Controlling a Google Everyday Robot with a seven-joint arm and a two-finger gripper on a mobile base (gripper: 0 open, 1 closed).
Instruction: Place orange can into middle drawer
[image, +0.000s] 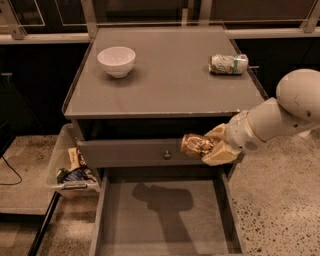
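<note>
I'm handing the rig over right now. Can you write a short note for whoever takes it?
Gripper: shut on the orange can, holding it sideways in front of the knobbed drawer front, above the open middle drawer.
Done: can grasped; drawer open, can not yet in it.
Left: lower the can into the drawer, release, withdraw.
</note>
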